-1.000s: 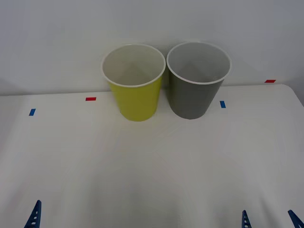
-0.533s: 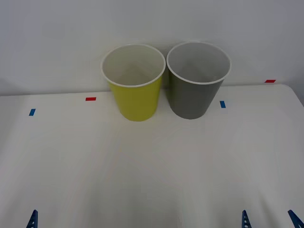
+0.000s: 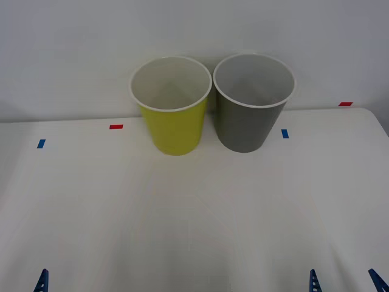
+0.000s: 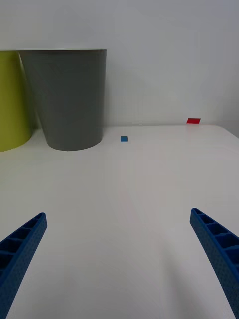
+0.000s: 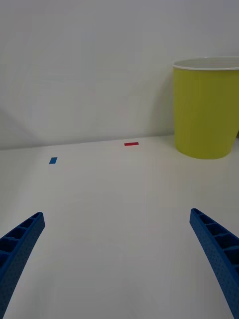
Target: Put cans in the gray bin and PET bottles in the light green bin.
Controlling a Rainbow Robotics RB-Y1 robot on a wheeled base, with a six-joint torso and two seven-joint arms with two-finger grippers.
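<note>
At the lower right edge of the front view the right gripper (image 3: 343,281) is seen, its blue fingers spread wide with nothing between them. At the lower left corner one tip of the left gripper (image 5: 117,261) shows; in its wrist view the fingers are likewise held wide and empty. Beyond them the white table (image 3: 194,207) lies bare up to small blue tape marks (image 3: 41,143) and red tape marks (image 3: 115,126). In the upper middle of the frame the light green bin (image 3: 172,109) and the gray bin (image 3: 251,106) stand upright, just beside each other, before a plain white wall (image 3: 73,48). Since a second ago, the left fingertip has shifted slightly; the bins are unmoved.
</note>
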